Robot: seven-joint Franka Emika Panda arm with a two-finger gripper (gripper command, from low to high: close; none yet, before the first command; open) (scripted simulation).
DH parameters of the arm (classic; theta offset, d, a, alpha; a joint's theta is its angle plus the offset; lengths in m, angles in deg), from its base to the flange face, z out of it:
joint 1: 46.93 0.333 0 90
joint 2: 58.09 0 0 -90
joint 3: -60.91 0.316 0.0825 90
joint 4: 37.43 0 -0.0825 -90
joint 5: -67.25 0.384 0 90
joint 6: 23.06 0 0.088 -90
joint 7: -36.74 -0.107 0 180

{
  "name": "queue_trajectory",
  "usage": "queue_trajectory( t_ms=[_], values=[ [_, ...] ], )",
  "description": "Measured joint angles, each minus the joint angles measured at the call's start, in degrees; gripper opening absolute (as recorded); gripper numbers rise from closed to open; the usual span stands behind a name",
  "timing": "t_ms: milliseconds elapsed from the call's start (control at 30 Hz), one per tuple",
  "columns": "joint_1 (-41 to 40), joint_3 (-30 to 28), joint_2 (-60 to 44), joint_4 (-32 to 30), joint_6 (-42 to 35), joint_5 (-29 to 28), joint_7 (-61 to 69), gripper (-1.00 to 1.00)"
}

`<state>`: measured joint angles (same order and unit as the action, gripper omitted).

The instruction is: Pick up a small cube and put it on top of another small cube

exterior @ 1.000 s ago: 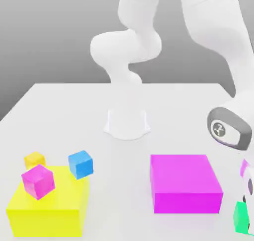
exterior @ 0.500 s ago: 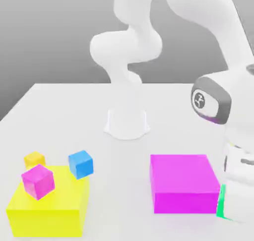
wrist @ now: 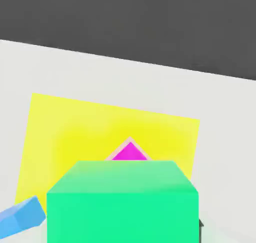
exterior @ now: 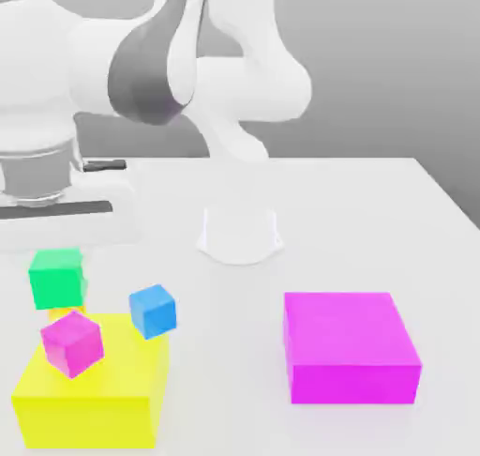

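The small bright green cube point(exterior: 57, 280) hangs just below my hand at the exterior view's left, and my gripper point(exterior: 56, 262) is shut on it. In the hand view the green cube point(wrist: 122, 204) sits close up between the jaws. It is held above the table, right at the back edge of the large yellow block point(exterior: 89, 398). The small yellow-orange cube is hidden behind the green cube in the exterior view.
A small magenta cube point(exterior: 71, 342) rests on the large yellow block, and a small blue cube point(exterior: 153, 311) sits by that block's back right corner. A large magenta block point(exterior: 350, 346) lies to the exterior view's right. The arm's base point(exterior: 240, 234) stands at the table's middle back.
My gripper closed on the green cube at the front right, lifted it, and swung it across the table to the left, over the spot where the yellow-orange cube stood.
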<state>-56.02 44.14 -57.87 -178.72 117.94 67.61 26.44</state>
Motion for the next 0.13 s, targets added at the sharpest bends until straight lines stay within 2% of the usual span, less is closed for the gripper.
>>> queue_trajectory(
  t_ms=[33,133],
  values=[
    [-0.1,0.1,-1.3,-0.5,1.8,0.5,0.4,1.00],
    [0.1,0.1,-1.3,-0.5,1.8,0.5,0.4,1.00]
  ],
)
